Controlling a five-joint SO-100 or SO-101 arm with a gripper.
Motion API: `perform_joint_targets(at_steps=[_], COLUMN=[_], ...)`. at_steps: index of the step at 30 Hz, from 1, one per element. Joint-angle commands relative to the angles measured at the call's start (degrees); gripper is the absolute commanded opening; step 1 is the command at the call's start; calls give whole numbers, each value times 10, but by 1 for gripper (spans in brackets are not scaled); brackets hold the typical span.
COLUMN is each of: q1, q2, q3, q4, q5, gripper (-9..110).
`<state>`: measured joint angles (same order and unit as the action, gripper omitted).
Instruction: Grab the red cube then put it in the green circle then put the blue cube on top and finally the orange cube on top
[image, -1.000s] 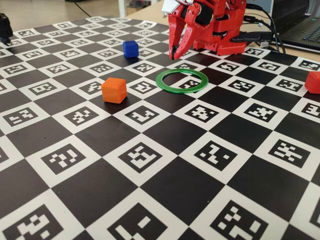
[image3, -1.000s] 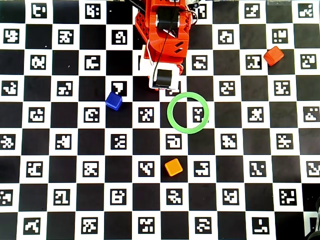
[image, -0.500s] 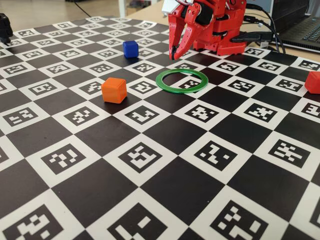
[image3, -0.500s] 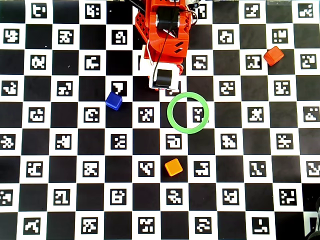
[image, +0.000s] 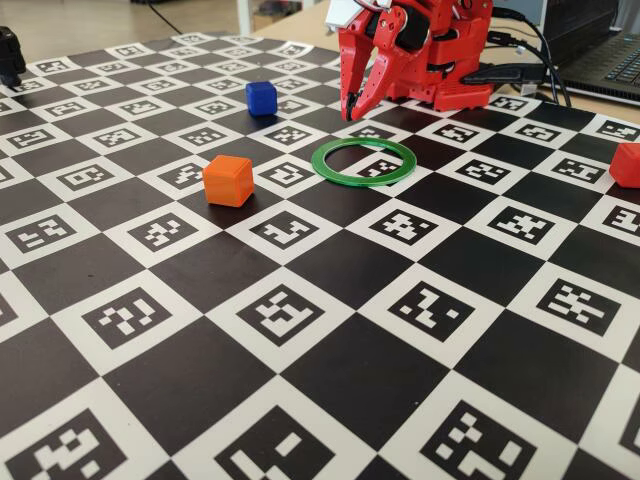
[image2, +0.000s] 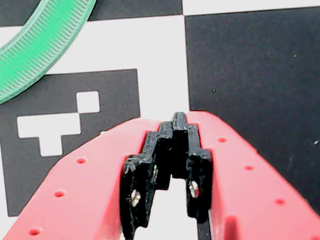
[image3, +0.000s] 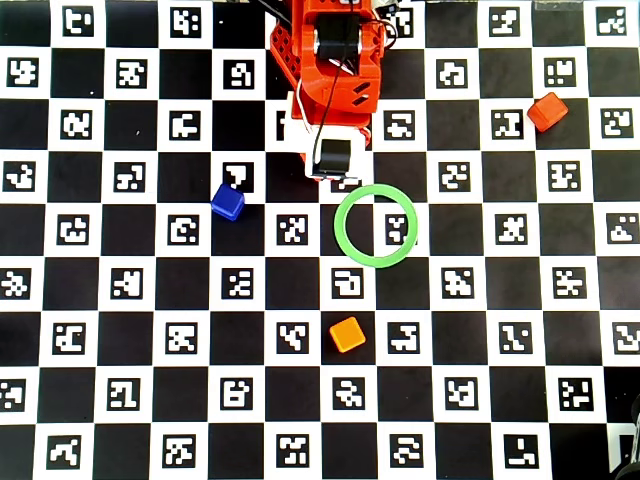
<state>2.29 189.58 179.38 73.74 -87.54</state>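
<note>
Orange cube sits nearest in the fixed view, left of the green circle, which is empty. Blue cube lies farther back. Red cube rests at the right edge, partly cut off. Gripper hovers beyond the ring, jaws closed, empty. Judged rigid, light, smooth plastic: grasp across opposite flat faces. The arm's body hides the fingertips in the overhead view.

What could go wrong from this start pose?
1. The gripper hangs shut right beside the green circle, so swinging out low could nudge it off its spot.
2. The red cube sits far to the right in the overhead view, near the board's edge; that looks like a long reach.
3. The red cube and the orange cube look alike in colour overhead, so the wrong one might get grabbed first.
</note>
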Motion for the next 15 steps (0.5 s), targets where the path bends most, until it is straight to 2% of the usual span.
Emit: perform_joint_targets(at_steps=[1, 5, 9, 15], q1=[-9, -17, -41, -92], q2=[28, 16, -89, -252], q3=[32, -13, -129, -380], q4=[29, 29, 30, 98], q5=[33, 78, 128, 294], gripper=[-6, -6, -6, -6])
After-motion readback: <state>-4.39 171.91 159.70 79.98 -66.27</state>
